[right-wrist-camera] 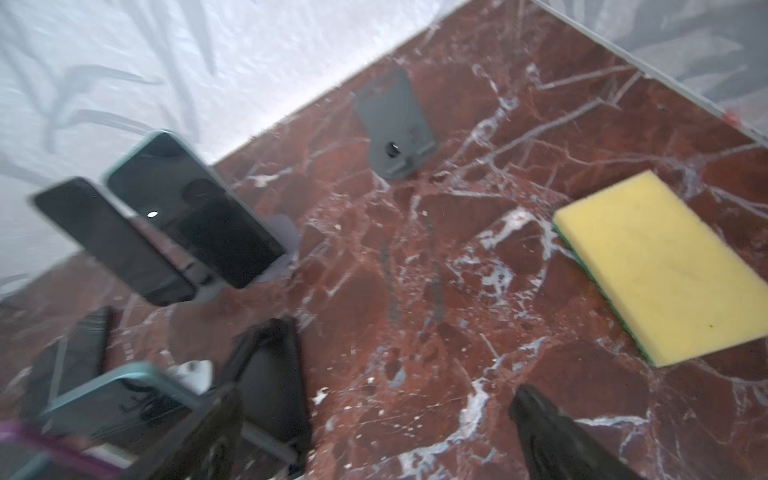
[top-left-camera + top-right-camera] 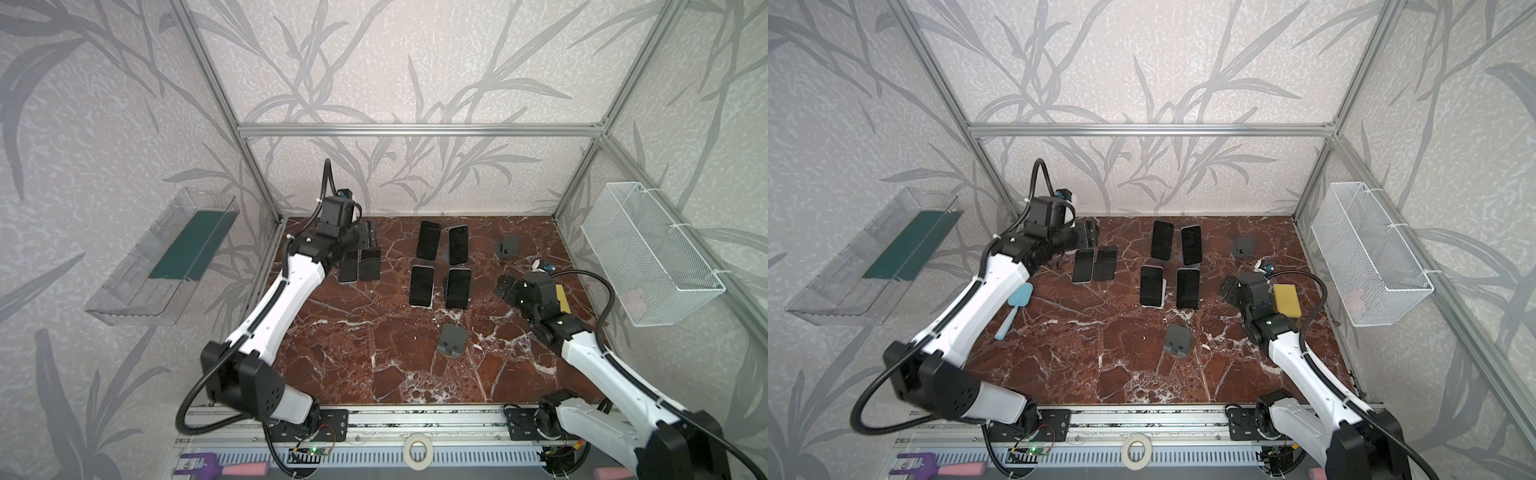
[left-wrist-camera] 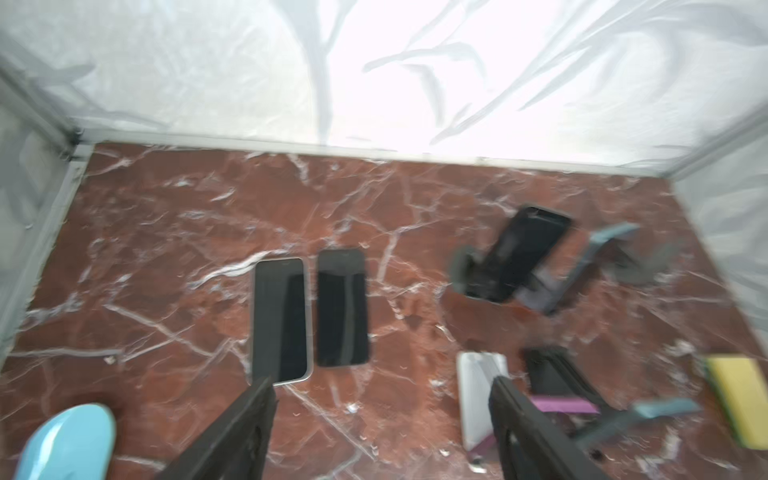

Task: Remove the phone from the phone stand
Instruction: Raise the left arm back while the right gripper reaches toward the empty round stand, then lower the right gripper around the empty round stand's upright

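On table [image 2: 353, 353]: six phones [image 2: 422, 286] | two bare stands [image 2: 451, 340] | left claw [image 3: 382, 384] parted | right claw [image 1: 378, 395] wide

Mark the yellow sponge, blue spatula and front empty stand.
yellow sponge [image 1: 665, 266]: right wrist view, top face.
blue spatula [image 2: 1023, 293]: in a top view, blade.
front empty stand [image 2: 451, 340]: in a top view, back plate.

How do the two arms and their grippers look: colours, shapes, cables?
The left arm and right arm have white shells and black joints. A black ribbed cable runs along each. Each wrist carries a boxy black camera with a blue connector. The left gripper and right gripper are black, with flat parallel fingers.
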You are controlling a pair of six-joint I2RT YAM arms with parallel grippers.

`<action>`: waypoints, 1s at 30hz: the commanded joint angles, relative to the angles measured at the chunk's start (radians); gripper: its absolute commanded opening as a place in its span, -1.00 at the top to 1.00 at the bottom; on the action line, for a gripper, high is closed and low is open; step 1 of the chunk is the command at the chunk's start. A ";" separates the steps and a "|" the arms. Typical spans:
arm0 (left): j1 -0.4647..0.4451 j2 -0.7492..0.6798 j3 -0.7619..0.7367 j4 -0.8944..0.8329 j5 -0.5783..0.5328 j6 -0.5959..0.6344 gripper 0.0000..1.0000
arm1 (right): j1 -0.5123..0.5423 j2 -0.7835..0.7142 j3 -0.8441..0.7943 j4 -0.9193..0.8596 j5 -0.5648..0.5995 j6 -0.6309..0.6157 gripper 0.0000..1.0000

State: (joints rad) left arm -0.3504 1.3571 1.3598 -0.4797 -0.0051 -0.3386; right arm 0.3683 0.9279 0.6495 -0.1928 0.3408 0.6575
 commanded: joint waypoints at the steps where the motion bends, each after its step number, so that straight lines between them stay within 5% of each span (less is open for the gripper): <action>1: -0.009 -0.143 -0.183 0.231 -0.026 -0.115 -0.64 | 0.150 -0.104 0.084 -0.227 0.152 0.012 -0.99; 6: -0.035 -0.333 -0.402 0.393 -0.126 -0.288 -0.64 | 0.447 -0.093 0.107 -0.379 0.319 0.189 -0.99; 13: -0.046 -0.363 -0.410 0.412 -0.077 -0.338 -0.64 | 0.692 0.096 0.148 -0.390 0.303 0.397 -0.98; 20: -0.045 -0.369 -0.404 0.407 -0.068 -0.339 -0.64 | 0.752 0.305 0.236 -0.382 0.309 0.451 -0.98; 30: -0.045 -0.362 -0.398 0.405 -0.057 -0.339 -0.65 | 0.758 0.399 0.235 -0.374 0.298 0.499 -0.98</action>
State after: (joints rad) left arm -0.3939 1.0027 0.9367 -0.0963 -0.0689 -0.6598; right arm 1.1194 1.3163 0.8703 -0.5514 0.6098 1.1252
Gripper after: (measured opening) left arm 0.822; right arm 0.991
